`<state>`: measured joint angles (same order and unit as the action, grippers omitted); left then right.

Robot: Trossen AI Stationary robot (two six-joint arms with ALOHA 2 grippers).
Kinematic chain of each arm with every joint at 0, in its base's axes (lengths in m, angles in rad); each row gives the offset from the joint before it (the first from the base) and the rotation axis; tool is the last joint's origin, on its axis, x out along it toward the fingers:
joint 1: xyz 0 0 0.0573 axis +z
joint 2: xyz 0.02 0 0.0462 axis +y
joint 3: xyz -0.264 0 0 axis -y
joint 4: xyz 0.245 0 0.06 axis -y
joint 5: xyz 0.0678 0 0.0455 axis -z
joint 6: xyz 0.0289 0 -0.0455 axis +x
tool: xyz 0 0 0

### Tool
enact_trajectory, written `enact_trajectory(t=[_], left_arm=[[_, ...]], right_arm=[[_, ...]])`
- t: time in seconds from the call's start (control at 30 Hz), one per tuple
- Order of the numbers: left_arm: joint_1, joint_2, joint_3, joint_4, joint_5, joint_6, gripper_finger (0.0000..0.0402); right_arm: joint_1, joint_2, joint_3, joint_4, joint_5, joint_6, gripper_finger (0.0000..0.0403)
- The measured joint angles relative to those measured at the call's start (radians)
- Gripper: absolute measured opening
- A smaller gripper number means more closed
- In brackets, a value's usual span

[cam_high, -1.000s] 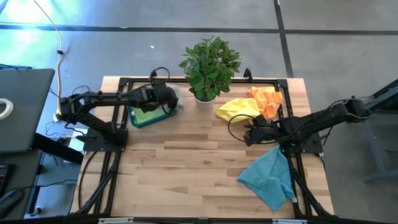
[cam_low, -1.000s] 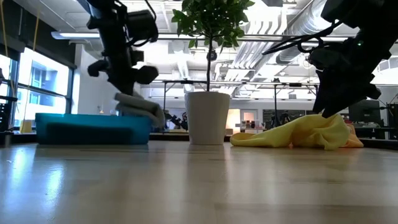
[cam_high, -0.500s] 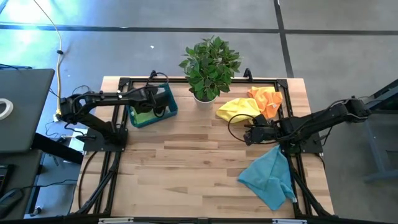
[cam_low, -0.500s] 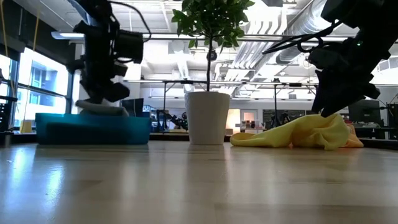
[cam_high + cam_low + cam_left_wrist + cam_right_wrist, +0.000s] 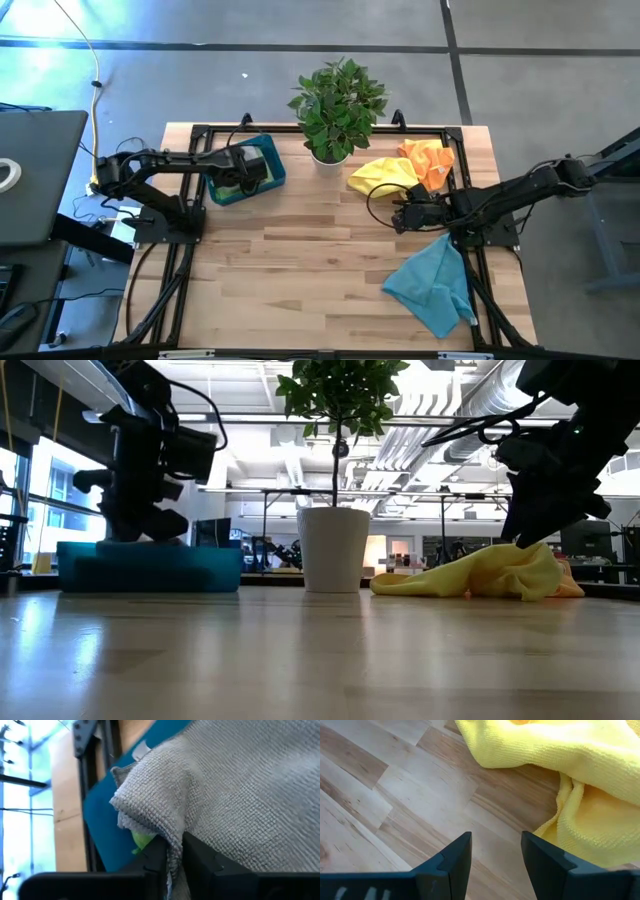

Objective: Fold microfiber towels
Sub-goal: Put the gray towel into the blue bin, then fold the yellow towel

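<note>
The potted plant (image 5: 338, 108) stands at the back middle of the table, and it helps to place everything. To the left of the plant is the blue tray (image 5: 272, 172), and the left gripper (image 5: 243, 172) is over this tray with a folded grey towel (image 5: 240, 795) between its fingers; the fingers (image 5: 150, 865) are close together with the cloth edge pinched in the narrow gap, and a bit of lime green towel (image 5: 142, 840) shows under it, lying in the tray. So on this side the cloth is directly below the gripper, and the gripper only needs to let it go. To the right of the plant lies the yellow towel (image 5: 382, 174), with the orange towel (image 5: 428, 160) behind it, and further to the front the teal towel (image 5: 432, 284). The right gripper (image 5: 403, 214) waits just in front of the yellow towel with its fingers apart and nothing between them. In the right wrist view the yellow edge (image 5: 555, 820) is just ahead of the fingertips, a little to one side. I judge the right arm is much nearer to this towel than the left arm, so a short reach forward, away from the table front, should take its near edge.
</note>
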<state>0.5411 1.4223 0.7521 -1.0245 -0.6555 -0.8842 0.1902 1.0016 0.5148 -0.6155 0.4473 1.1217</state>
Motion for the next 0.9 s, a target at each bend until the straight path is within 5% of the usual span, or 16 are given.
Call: enact_trajectory(t=[0.5, 0.9], left_arm=[[0.003, 0.000, 0.022, -0.006, 0.156, 0.034, 0.0177], [-0.050, 0.000, 0.256, -0.237, -0.011, 0.032, 0.0188]], right_arm=[[0.000, 0.000, 0.000, 0.029, 0.000, -0.001, 0.0165], [0.000, 0.000, 0.000, 0.068, 0.000, -0.003, 0.0165]])
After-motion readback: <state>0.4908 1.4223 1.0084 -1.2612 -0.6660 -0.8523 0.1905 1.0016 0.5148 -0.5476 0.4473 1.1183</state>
